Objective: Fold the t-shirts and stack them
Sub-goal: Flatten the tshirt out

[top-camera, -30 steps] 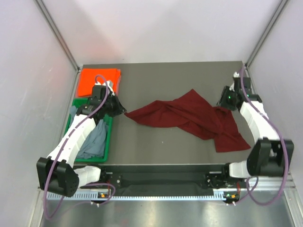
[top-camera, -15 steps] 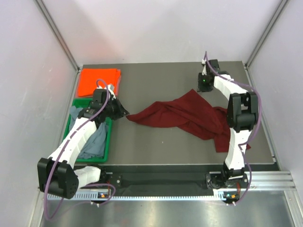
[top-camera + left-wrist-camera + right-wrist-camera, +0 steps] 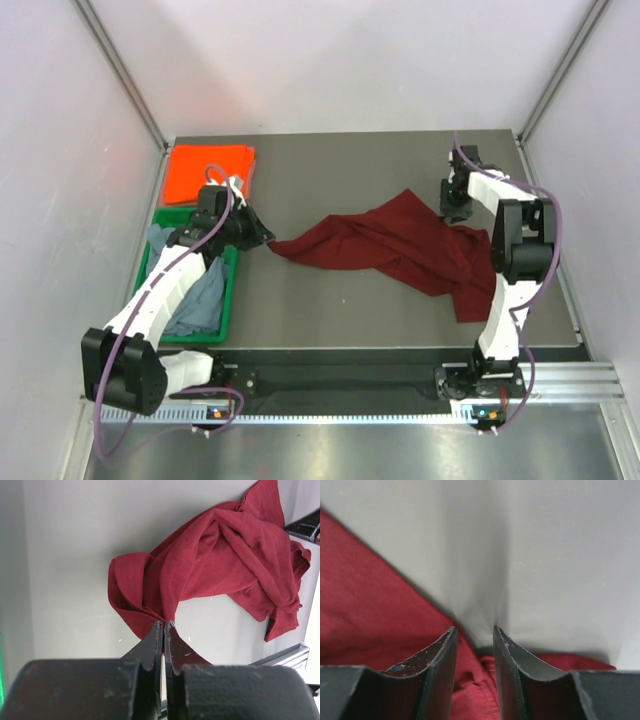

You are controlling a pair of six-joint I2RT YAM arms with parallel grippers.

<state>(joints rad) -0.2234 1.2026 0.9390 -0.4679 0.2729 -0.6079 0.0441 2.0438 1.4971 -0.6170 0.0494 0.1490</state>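
The dark maroon t-shirt (image 3: 400,245) lies crumpled across the middle of the table; it also shows in the left wrist view (image 3: 210,565) and the right wrist view (image 3: 365,605). My left gripper (image 3: 266,240) is shut on the shirt's left corner (image 3: 164,623). My right gripper (image 3: 456,212) is low at the shirt's far right edge, its jaws a little apart with maroon cloth between and under them (image 3: 475,632). The bright orange t-shirt (image 3: 207,172) lies folded at the far left. The grey-blue t-shirt (image 3: 200,298) lies in the green tray (image 3: 229,300).
The green tray stands at the left, under my left arm. White walls enclose the table on three sides. A metal rail runs along the near edge (image 3: 350,380).
My right arm swung from the right side to the far edge, then came down onto the maroon shirt's far right edge. My left gripper stayed shut on the shirt's left corner.
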